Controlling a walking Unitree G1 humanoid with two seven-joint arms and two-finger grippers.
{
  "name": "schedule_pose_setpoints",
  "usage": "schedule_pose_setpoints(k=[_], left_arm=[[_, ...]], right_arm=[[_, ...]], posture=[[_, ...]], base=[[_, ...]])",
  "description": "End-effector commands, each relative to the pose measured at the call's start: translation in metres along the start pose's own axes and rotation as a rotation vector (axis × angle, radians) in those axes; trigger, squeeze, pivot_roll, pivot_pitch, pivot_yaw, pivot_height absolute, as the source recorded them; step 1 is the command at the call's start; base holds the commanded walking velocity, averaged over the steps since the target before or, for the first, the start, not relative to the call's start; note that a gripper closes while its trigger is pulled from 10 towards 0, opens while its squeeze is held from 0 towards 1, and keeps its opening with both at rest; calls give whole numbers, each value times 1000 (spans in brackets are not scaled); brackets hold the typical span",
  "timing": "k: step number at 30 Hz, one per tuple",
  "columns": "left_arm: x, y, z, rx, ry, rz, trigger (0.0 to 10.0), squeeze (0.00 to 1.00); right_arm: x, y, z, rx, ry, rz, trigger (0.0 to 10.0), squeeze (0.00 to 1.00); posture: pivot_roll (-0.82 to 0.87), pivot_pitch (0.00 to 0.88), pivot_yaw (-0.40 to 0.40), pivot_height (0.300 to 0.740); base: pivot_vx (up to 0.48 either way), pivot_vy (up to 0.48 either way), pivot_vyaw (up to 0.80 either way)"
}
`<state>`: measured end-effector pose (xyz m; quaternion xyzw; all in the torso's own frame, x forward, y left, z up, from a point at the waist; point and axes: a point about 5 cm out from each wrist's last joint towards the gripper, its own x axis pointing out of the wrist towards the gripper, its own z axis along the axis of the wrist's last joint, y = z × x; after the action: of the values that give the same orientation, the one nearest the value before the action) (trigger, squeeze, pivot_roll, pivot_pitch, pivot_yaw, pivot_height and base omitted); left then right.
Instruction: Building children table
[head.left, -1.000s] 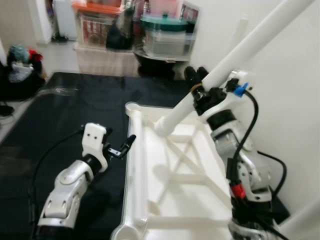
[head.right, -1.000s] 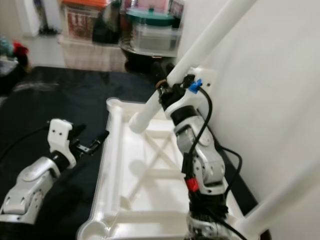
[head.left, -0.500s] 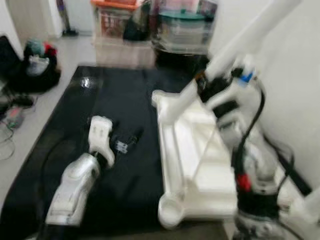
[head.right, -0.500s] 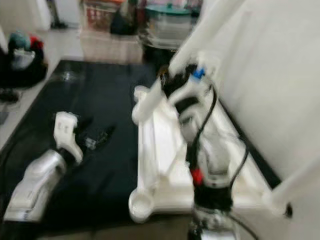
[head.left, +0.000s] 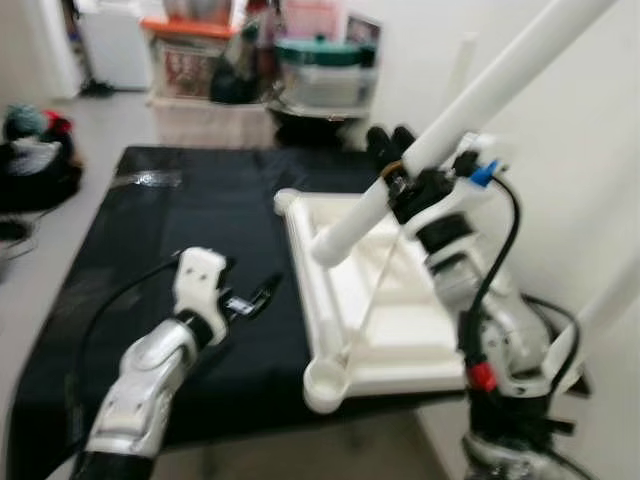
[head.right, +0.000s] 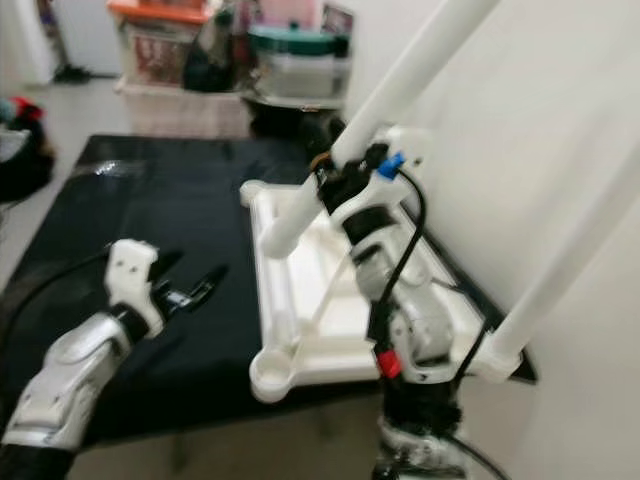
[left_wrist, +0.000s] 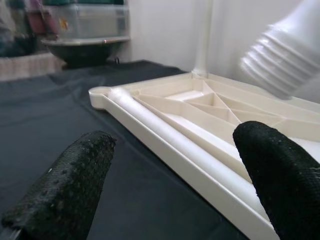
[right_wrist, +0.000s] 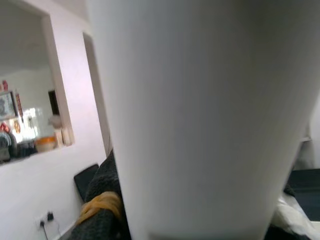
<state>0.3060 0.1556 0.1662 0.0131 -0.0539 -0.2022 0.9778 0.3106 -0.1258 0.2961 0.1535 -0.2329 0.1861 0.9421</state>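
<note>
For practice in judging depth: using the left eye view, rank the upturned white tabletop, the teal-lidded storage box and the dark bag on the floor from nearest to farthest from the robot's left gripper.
Measured from the left gripper:
1. Upturned white tabletop, just to its right on the black mat.
2. Dark bag, on the floor far to its left.
3. Teal-lidded storage box, by the back wall beyond the mat.

— The table top (head.left: 400, 300), centre of the frame?
— White, like the leg (head.left: 470, 110) slanting to the upper right. The mat (head.left: 180, 230) beneath is black.
— And the grippers?
— Black, dotted fingers (left_wrist: 65, 190) on silver arms; a blue clip (head.left: 481, 179) on the right wrist.
</note>
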Motion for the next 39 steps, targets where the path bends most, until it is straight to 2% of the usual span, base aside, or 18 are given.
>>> schedule_pose_setpoints(k=[1, 7, 9, 11, 12, 14, 15, 17, 19, 21, 25, 29, 32, 33, 39], left_arm=[[0, 0, -3, 7, 19, 2, 10000, 0], [2, 5, -5, 11, 39, 30, 10000, 0], [0, 4, -9, 19, 57, 29, 10000, 0], [-1, 3, -14, 30, 83, 29, 10000, 0], [-1, 3, -14, 30, 83, 29, 10000, 0], [-3, 5, -18, 46, 108, 40, 10000, 0], [-3, 5, -18, 46, 108, 40, 10000, 0], [-11, 17, -25, 63, 150, 84, 10000, 0], [-14, 21, -27, 69, 165, 104, 10000, 0], [-21, 30, -32, 75, 196, 147, 10000, 0], [-25, 32, -35, 75, 210, 161, 10000, 0], [-24, 36, -34, 89, 216, 170, 10000, 0], [-23, 37, -33, 91, 216, 173, 10000, 0], [-23, 41, -32, 96, 216, 183, 10000, 0], [-23, 42, -32, 99, 217, 190, 10000, 0]], right_arm=[[-1, -1, -1, 0, 13, -10, 0, 0], [-5, -3, -5, -3, 44, 4, 0, 0], [-8, 2, -4, -3, 82, 118, 0, 0], [-13, 2, -1, -42, 114, 230, 0, 0], [-13, 2, -1, -42, 114, 230, 0, 0], [-17, 0, 2, -69, 163, 333, 0, 0], [-17, 0, 2, -69, 163, 333, 0, 0], [-25, -4, 5, -121, 246, 469, 0, 0], [-28, -5, 5, -131, 274, 505, 0, 0], [-31, -2, 8, -85, 318, 599, 0, 0], [-39, 15, 6, 78, 389, 800, 0, 0], [-37, 31, -10, 114, 419, 887, 0, 0], [-36, 33, -12, 120, 423, 901, 0, 0], [-34, 39, -18, 133, 421, 938, 0, 0], [-33, 41, -22, 134, 427, 957, 0, 0]], posture=[[64, 0, -97, 740], [55, 0, -94, 740], [55, 0, -94, 740], [56, 0, -91, 740], [56, 0, -91, 740], [61, 0, -95, 740], [61, 0, -95, 740], [65, 0, -101, 740], [67, 0, -106, 740], [73, 0, -112, 740], [89, 0, -116, 740], [106, 0, -118, 740], [106, 0, -118, 740], [113, 0, -118, 740], [118, 0, -120, 740]], base=[[0, 0, 0], [0, 0, 0], [0, 0, 0], [0, 0, 0], [0, 0, 0], [0, 0, 0], [0, 0, 0], [0, 0, 0], [0, 0, 0], [0, 0, 0], [0, 0, 0], [0, 0, 0], [0, 0, 0], [0, 0, 0], [0, 0, 0]])
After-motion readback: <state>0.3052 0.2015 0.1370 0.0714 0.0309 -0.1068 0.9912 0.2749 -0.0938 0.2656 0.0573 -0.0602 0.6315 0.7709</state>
